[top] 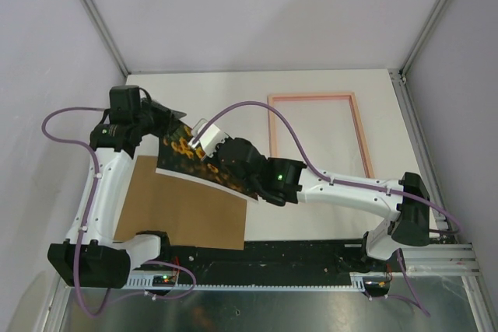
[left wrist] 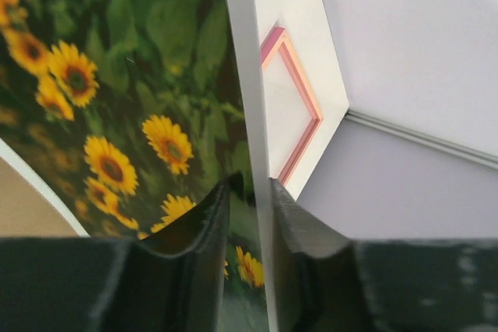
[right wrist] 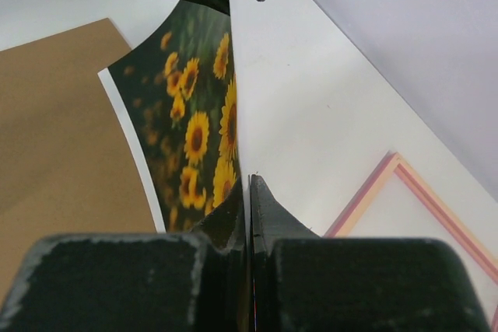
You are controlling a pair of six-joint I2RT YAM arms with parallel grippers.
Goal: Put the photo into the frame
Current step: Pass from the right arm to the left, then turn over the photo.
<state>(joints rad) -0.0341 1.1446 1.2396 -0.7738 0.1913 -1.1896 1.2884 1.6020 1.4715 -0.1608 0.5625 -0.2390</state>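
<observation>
Overhead, a thin pink and peach frame [top: 311,96] lies flat on a white bench [top: 226,87], and the bench's white surface shows through its opening. Left of the frame, and well apart from it, two robot arms hold up the photo [top: 177,152], a print of yellow sunflowers among dark green leaves with a narrow white border. The photo stands steeply tilted and bowed into a curve. Its printed side is turned away from the frame and its blank white back faces toward the frame. The right tool [right wrist: 246,186] is clenched on one edge of the photo, its two black fingers pinched tight with the sheet between them. The left tool [left wrist: 254,184] meets the photo at its other end, also left of the frame. Its fingers straddle the sheet closely, one against the printed side and one beside the white back, but I cannot tell whether they are pressing it or just short of it. A plain brown board [top: 183,215] lies flat on the bench, farther left of the frame, under the photo's lower edge. Whether that edge touches the board cannot be told. From the left wrist camera, a corner of the frame shows past the photo's white back. From the right wrist camera, another corner of the frame shows to the right of the pinched fingers.
</observation>
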